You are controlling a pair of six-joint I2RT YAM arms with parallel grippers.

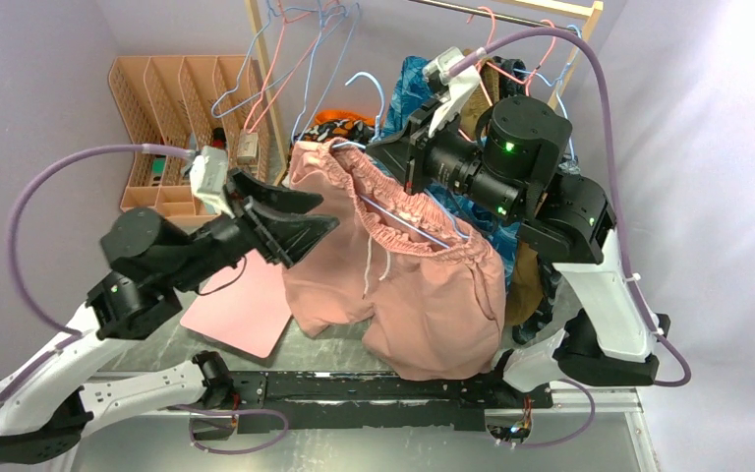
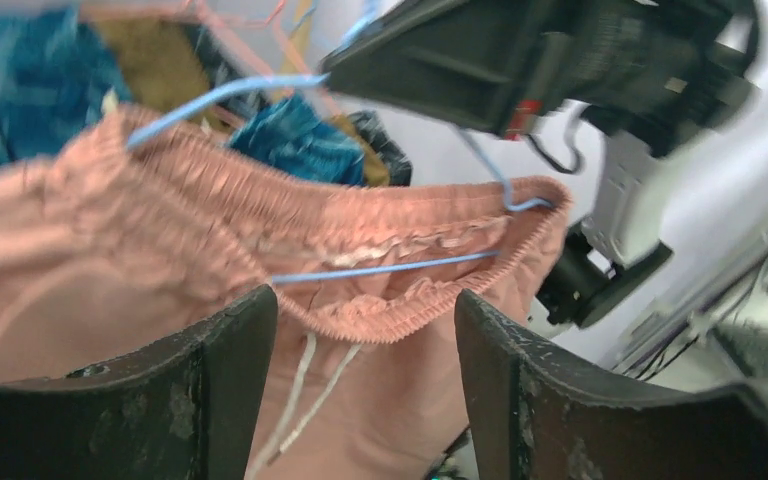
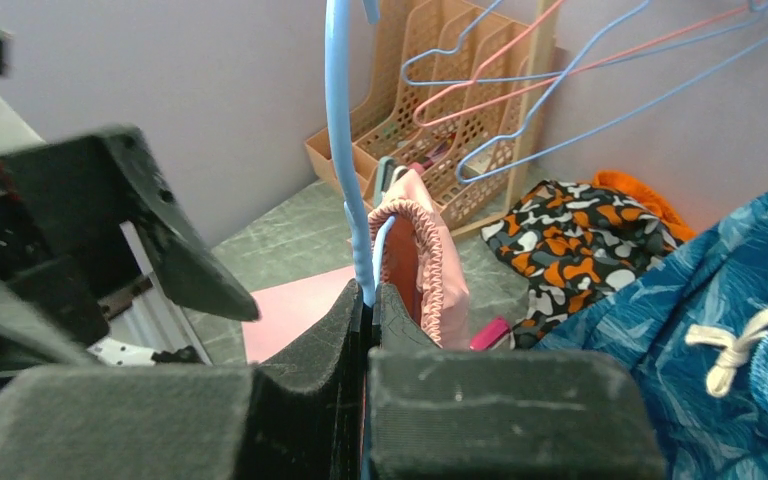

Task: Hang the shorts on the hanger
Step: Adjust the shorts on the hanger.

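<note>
On 1 hanger (image 1: 408,224), 1 shorts (image 1: 433,305)

hanger (image 2: 380,268): left stretch of the lower bar vanishes under the waistband; in my right wrist view the wire runs off the top edge.
shorts (image 1: 423,305): blurred in my left wrist view, cut by its left and bottom edges.
pink board (image 1: 241,315): right edge under the shorts.
organizer (image 1: 172,118): contents too small to tell.
</note>
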